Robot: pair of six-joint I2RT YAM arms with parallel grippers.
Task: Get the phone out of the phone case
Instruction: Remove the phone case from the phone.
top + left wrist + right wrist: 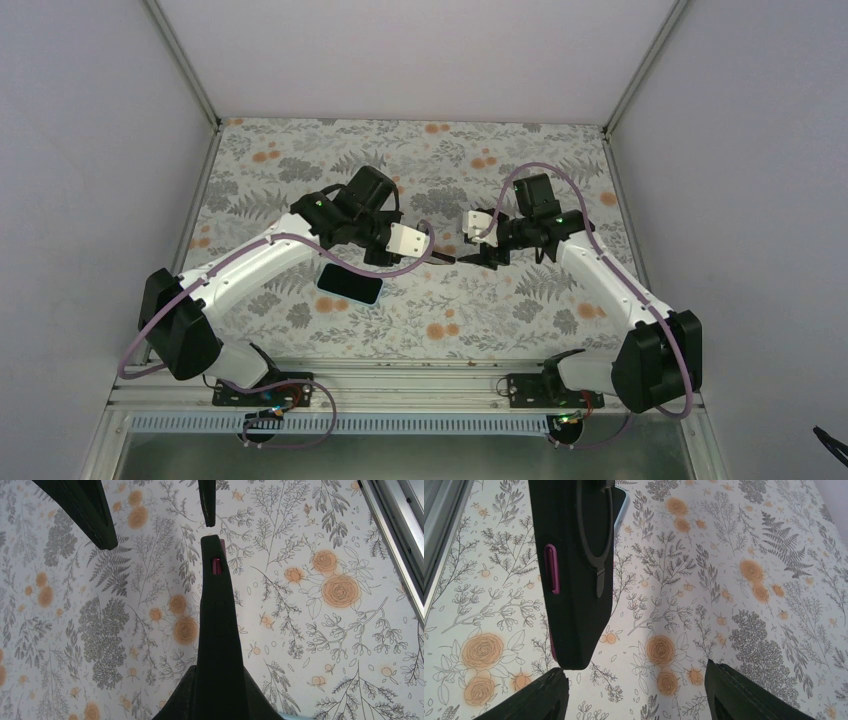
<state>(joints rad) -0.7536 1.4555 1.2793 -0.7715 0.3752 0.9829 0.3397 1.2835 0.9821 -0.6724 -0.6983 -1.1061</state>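
The case (574, 570) ran off the right wrist frame at 12 o'clock. It hid all but 1 pale corner (620, 505) of something behind it. Overhead, it could be made out.

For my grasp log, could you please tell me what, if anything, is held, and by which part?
The left tool grips the phone case by one end; the right tool is open and empty.

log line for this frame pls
left pincer: shut on black phone case with magenta button | right pincer: open, near case tip | dark phone: on floral table, out of case
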